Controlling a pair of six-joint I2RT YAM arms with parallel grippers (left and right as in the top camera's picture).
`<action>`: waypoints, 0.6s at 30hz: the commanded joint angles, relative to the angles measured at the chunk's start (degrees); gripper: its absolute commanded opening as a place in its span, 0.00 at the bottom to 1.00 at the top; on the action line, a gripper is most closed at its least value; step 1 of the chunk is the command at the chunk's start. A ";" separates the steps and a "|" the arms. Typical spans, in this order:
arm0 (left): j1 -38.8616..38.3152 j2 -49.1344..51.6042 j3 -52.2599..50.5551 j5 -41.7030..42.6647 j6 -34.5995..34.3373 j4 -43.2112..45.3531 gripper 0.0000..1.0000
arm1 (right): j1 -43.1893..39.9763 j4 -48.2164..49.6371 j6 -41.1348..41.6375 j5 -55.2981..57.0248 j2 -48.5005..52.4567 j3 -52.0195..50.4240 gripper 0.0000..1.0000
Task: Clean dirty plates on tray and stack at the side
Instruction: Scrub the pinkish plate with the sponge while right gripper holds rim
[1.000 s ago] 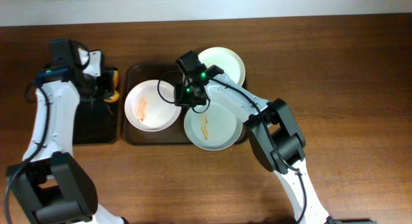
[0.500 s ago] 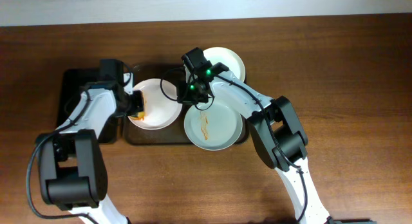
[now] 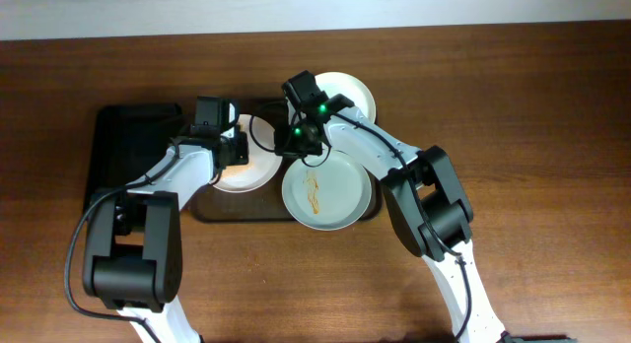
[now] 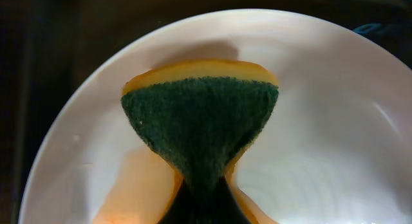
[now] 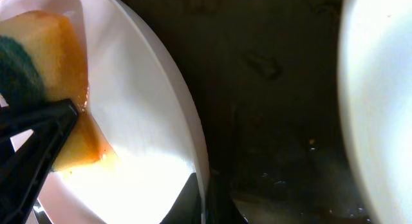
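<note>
A black tray [image 3: 118, 146] lies toward the counter's left edge, just beside the glossy brown tray [image 3: 227, 213] that sits mid-counter, nearer the far edge. All three plates are on the brown tray. Both arms crowd its left half: the left arm reaches across the black tray, and the left gripper [image 3: 229, 151] hangs over the white plate [image 3: 256, 171], covering much of it from overhead.

The left jaws are closed on a sponge [image 4: 201, 121], green scouring face up and yellow foam beneath, pinched to a narrow waist and pressed on the plate's floor. The right gripper [image 3: 299, 138] meets the same plate at its right rim. In the right wrist view that rim runs down between the dark jaw tips, which appear clamped on it, though the frame's bottom edge cuts them off.

An orange-brown smear [image 5: 96, 150] shows beside the sponge. The second white plate [image 3: 347, 95] sits at the tray's far right corner, partly behind the right arm. The bluish plate [image 3: 340, 200] overhangs the tray's near edge, with thin orange streaks [image 3: 314, 192] across its middle.
</note>
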 commanded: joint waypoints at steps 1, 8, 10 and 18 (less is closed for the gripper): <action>0.31 1.79 -0.81 -11.50 -4.72 -4.44 0.01 | 0.63 0.15 -0.24 -2.19 0.66 0.13 0.04; 0.33 1.79 10.91 18.10 7.26 -32.54 0.01 | 0.63 -0.33 -0.24 -2.47 0.66 0.13 0.04; 0.37 1.79 11.56 17.16 7.21 -31.91 0.01 | 0.63 -0.57 -0.24 -2.47 0.66 0.13 0.04; 1.73 2.38 11.30 -12.92 -2.64 -21.46 0.01 | 0.63 -0.66 -0.24 -2.43 0.66 0.13 0.04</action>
